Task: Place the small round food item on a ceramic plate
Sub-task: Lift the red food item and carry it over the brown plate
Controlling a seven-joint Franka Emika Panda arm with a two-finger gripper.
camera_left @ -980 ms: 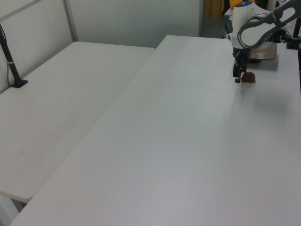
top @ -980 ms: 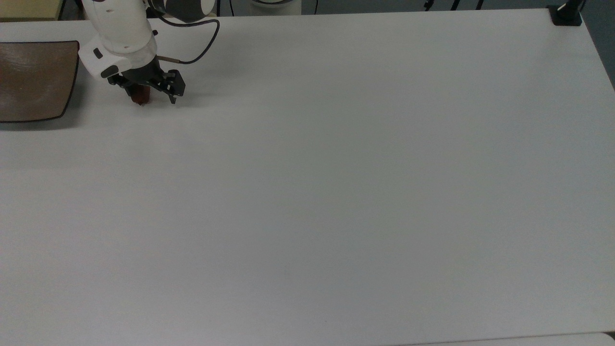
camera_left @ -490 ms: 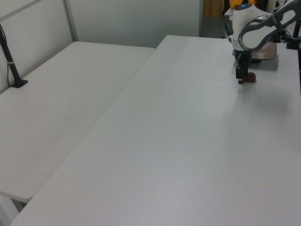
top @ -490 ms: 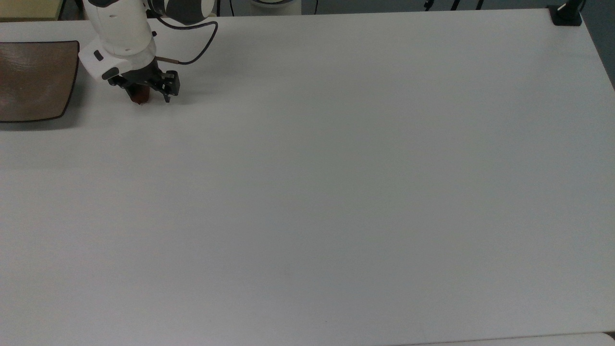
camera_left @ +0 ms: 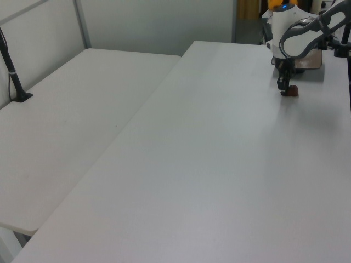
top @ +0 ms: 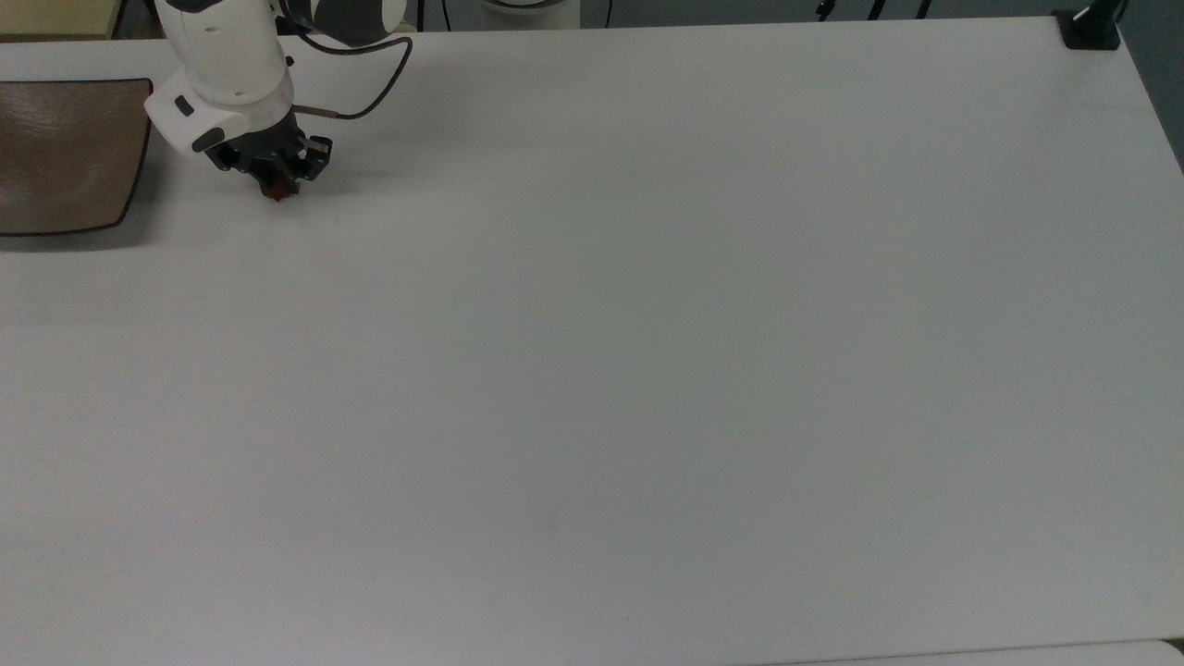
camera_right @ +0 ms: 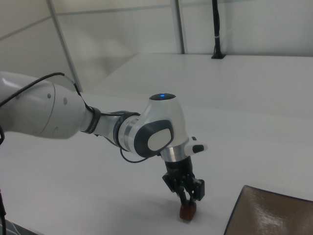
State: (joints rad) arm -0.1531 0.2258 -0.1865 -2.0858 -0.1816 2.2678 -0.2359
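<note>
Evenly lit from overhead, soft and diffuse, slightly dim and grey across the pale worktop (top: 647,370). Faint blurred shadow just beside the hand (top: 277,180), toward the top view's right. Mild sheen on the ceramic plate (camera_right: 274,215) near the hand. Slightly soft and grainy, perhaps from compression.

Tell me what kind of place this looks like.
Probably a robotics lab or test room, not a kitchen. A white robot arm works on a large plain white table, its tool closed on a small food item beside a brown plate, with a pole mount clamped to a neighbouring table.
</note>
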